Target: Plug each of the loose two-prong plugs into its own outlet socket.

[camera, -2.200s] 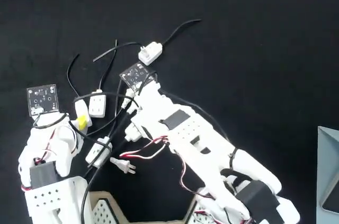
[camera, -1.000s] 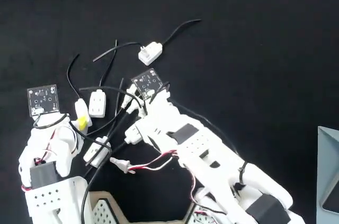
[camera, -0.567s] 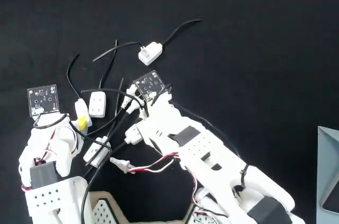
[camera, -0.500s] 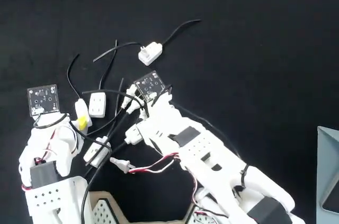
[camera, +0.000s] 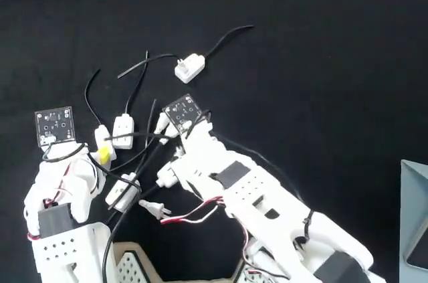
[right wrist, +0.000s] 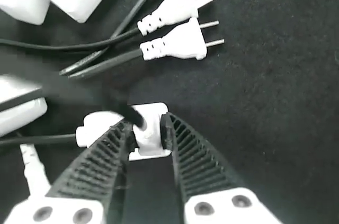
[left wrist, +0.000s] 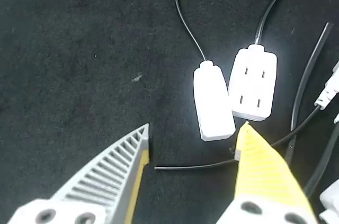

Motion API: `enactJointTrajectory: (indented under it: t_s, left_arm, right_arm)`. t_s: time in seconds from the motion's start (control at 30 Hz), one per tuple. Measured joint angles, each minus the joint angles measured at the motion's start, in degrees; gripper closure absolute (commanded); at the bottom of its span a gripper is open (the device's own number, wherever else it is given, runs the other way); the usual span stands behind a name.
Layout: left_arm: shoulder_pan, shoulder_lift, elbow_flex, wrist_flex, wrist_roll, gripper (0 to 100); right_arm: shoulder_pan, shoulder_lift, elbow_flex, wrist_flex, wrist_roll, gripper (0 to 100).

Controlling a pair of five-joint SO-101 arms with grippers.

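Right hand (right wrist: pixel 147 122) sits slightly nearer the robot's base than half a second ago. Black cable (camera: pixel 134 136) now crosses the slotted socket (camera: pixel 122 130).

- Right hand: clenched on white plug body (right wrist: pixel 151 131), long axis crosswise to its fingers.
- Two-prong plug (right wrist: pixel 177 43): just ahead of the right fingertips, also crosswise.
- Left hand (left wrist: pixel 195 128): released. Plain socket (left wrist: pixel 213 102) and slotted socket lie just ahead, lengthwise.

Left arm (camera: pixel 63 196) and right arm (camera: pixel 267 203) are white plastic; left gripper (left wrist: pixel 195 127) pairs a ribbed grey finger (left wrist: pixel 114 176) with a yellow one; right gripper (right wrist: pixel 147 123) has dark ribbed fingers (right wrist: pixel 193 166); red and white wires (camera: pixel 190 212) cross the right arm; black square wrist boards (camera: pixel 53 126), perhaps cameras.
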Motion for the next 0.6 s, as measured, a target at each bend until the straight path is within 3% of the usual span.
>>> enactJointTrajectory:
  t_s: [0.2, 0.6]
  left_arm:
    - [0.0, 0.0, 0.0, 0.0, 0.0, 73]
    - [0.0, 0.0, 0.0, 0.0, 0.0, 73]
  right_arm:
    - [-0.35, 0.09, 0.26, -3.78, -1.85, 98.6]
    - [-0.44, 8.79, -6.68, -0.35, -2.81, 98.6]
